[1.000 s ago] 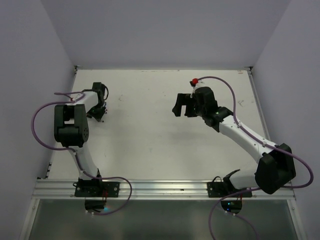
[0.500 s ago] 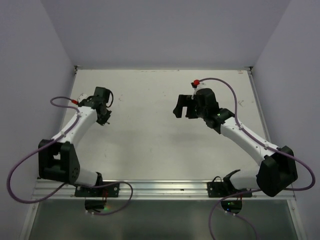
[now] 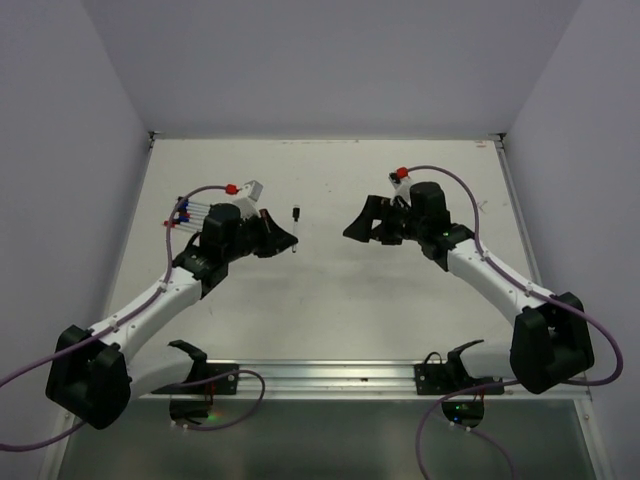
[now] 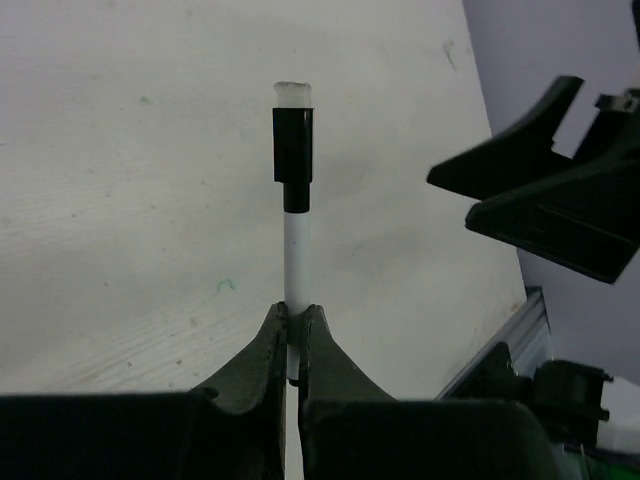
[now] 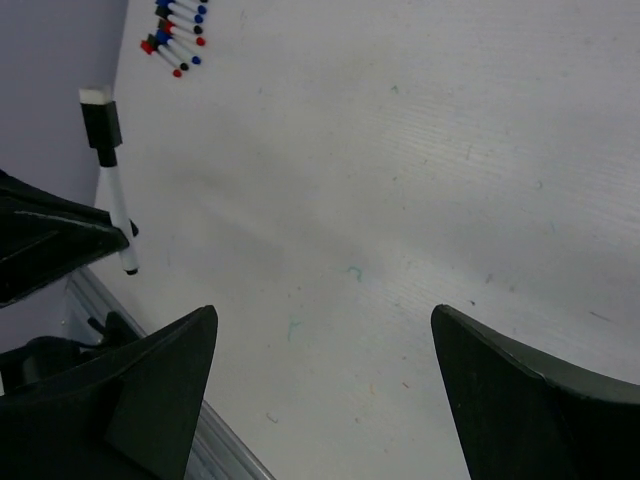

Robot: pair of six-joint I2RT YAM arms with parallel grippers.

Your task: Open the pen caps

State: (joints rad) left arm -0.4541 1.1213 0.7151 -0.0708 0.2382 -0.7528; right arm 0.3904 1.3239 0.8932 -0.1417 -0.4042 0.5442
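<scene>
**Black cap** (image 4: 293, 160) seated on the far end of a white-barrelled pen (image 4: 295, 250), with a pale plug showing at the cap's outer end. The pen stands straight out beyond the fingertips of the left gripper (image 4: 293, 318), whose two fingers (image 4: 262, 352) are clamped on the lower barrel. In the right wrist view, a short black-tipped stub of the pen projects past those fingers on the opposite side. The cap lies clear of the fingers, touched by neither gripper, and the pen is held off the table (image 3: 330, 300).

The right gripper (image 5: 325, 315) faces the pen from the side. Its fingers (image 5: 160, 385) are spread wide with nothing between them. The capped end lies outside and beyond the finger at the left of its own view, well apart from both pads.

In the top view the two grippers point toward each other across the middle of the table. The pen is between them, at the left fingertips.

A row of loose pens (image 5: 175, 35) with red, blue and black ends lies on the table behind the left gripper's fingers, partly covered by that arm from above.
</scene>
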